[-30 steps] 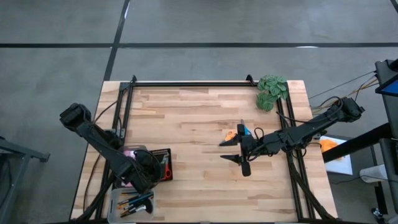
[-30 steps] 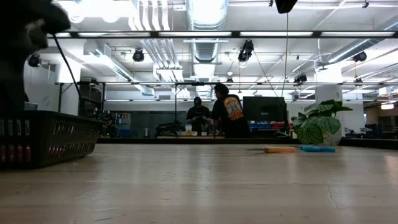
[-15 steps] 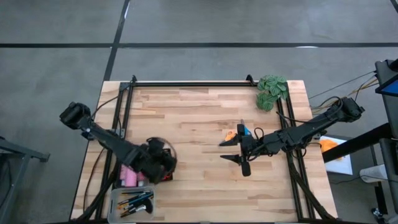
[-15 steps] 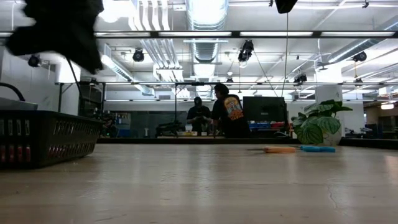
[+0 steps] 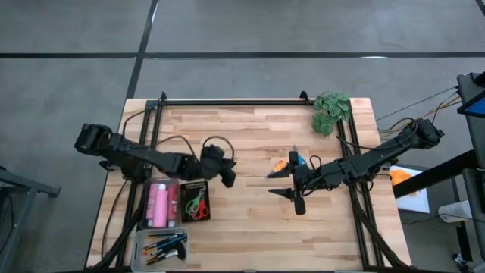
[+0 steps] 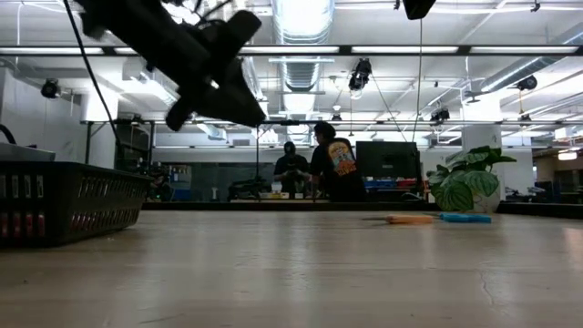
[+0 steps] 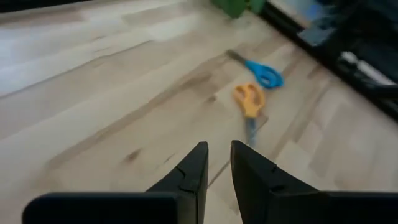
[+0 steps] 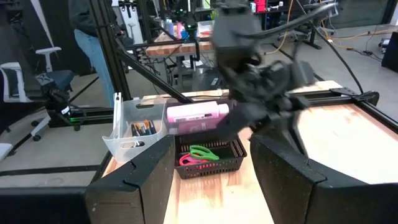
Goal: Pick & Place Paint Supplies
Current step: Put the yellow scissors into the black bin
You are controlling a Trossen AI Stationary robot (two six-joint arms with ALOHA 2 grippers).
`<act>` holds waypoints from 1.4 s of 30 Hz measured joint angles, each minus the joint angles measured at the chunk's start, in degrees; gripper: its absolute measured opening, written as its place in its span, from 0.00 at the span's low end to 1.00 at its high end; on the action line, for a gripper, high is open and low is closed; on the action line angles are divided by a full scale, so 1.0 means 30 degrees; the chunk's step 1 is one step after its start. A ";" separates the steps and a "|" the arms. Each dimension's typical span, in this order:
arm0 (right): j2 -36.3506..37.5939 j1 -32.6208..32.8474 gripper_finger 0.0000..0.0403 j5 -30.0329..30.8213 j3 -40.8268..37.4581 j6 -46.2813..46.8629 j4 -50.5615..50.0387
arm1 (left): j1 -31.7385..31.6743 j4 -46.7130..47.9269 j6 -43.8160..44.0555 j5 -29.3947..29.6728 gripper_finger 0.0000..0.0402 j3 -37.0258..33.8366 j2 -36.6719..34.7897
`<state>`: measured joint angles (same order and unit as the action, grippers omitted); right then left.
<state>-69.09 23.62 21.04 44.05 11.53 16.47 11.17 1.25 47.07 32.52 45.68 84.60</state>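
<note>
The left gripper (image 5: 226, 176) hangs in the air over the middle of the wooden table (image 5: 250, 227), its two dark fingers (image 7: 194, 171) drawn nearly together with only a thin slit between them and nothing held. Ahead of it on the bare wood lie the orange-handled scissors (image 7: 250, 103) and, just beyond, the blue-handled scissors (image 7: 263, 71), close together but not overlapping; no object lies between the gripper and them. Behind the left gripper, near the table's left front, sits a black basket (image 5: 195, 202) holding red and green scissors (image 8: 199, 155), with a clear bin of pink paint bottles (image 5: 159, 205) beside it and a clear tray of brushes (image 5: 165, 246) at the table's front edge. The right gripper (image 5: 284, 184) waits right of centre with its fingers about half open and empty, just beside the two loose scissors. A green leafy clump (image 5: 332, 111) rests at the far right corner, well apart from everything.
</note>
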 joint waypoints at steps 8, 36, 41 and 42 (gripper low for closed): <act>0.0004 0.0000 0.52 -0.0007 0.0000 0.0000 0.0001 | -0.3178 -0.6210 -0.3825 -0.6063 0.18 -0.1842 0.1734; -0.0004 0.0000 0.52 -0.0006 0.0000 0.0000 -0.0556 | -0.4126 -0.6807 -0.9777 -0.9002 0.36 0.7293 1.1986; 0.0004 0.0000 0.52 -0.0007 0.0007 0.0000 -0.0514 | -0.4115 -0.6851 -0.9777 -0.9005 0.39 0.8089 1.3210; -0.0004 0.0000 0.52 -0.0005 0.0007 0.0000 -0.0512 | -0.4092 -0.6888 -0.9777 -0.9002 0.39 0.8092 1.3316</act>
<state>-69.10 23.62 21.02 44.07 11.53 14.93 -1.11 -19.41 17.74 5.52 69.95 124.54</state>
